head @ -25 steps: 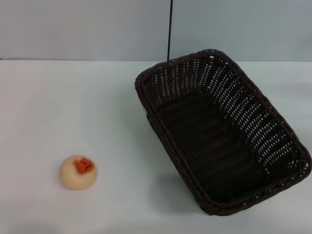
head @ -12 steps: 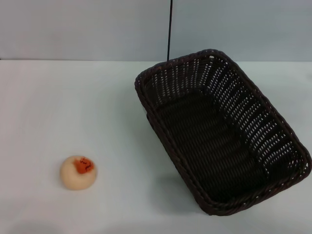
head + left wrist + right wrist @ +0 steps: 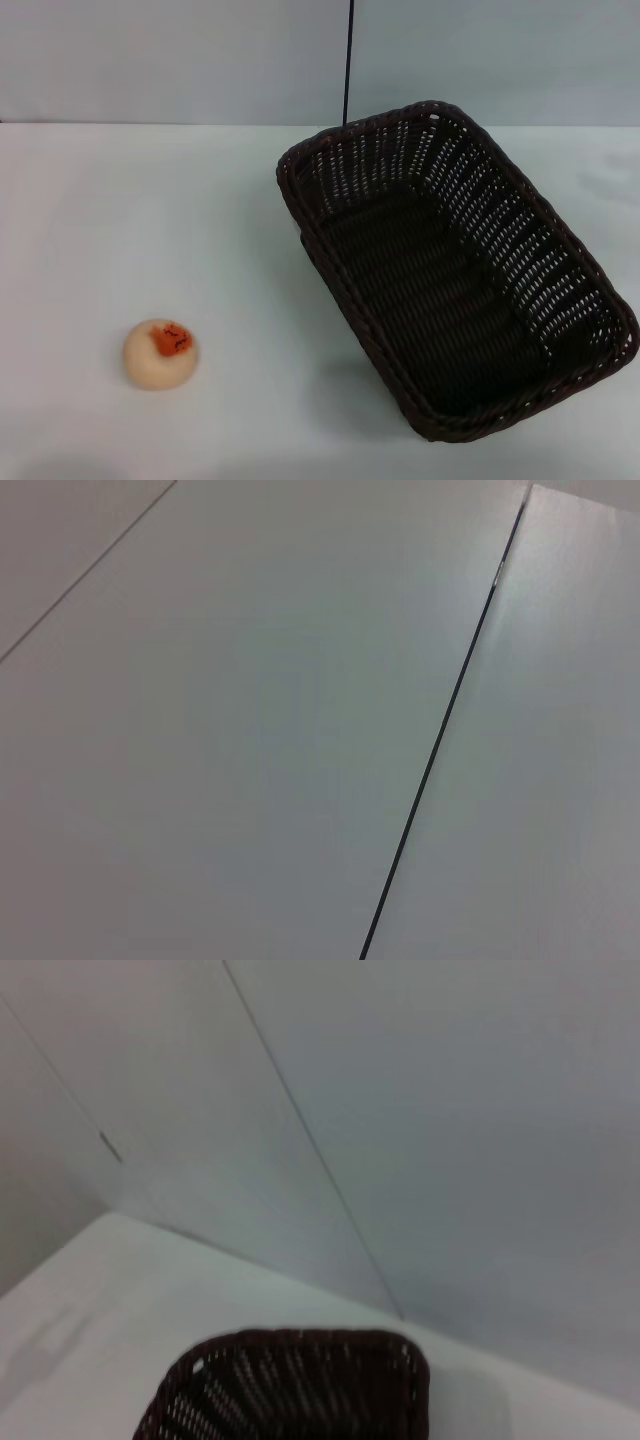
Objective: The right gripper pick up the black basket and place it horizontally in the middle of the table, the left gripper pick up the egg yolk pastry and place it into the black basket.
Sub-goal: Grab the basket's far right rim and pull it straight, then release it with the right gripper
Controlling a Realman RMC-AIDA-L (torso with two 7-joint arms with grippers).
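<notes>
Neither gripper shows in any view; the right one is part open, but whether the left one's fingers are apart or together cannot be told. The left wrist view takes in only pale flat panels split by a thin dark seam (image 3: pixel 440 730), and the right wrist view looks across the far part of the table toward the wall, with one end of the black basket (image 3: pixel 300 1385) at the foot of the picture.

In the head view the black basket (image 3: pixel 450 270) stands upright on the table (image 3: pixel 150 200), open side up, on the robot's right half. It lies skewed to the table's edges: one short end points toward the far edge near the middle, the other toward the near right corner, where its rim comes close to the right border of the view. Its braided rim and open-weave sloping sides are fully visible and nothing lies inside.

The egg yolk pastry (image 3: pixel 161 353) sits alone on the bare white top toward the near left corner, well apart from the basket, dome up with its orange-red patch facing the camera.

Behind the far edge rises a pale wall (image 3: pixel 180 60), with a thin dark vertical line (image 3: pixel 348 60) running down to a point just behind the basket's far end.
</notes>
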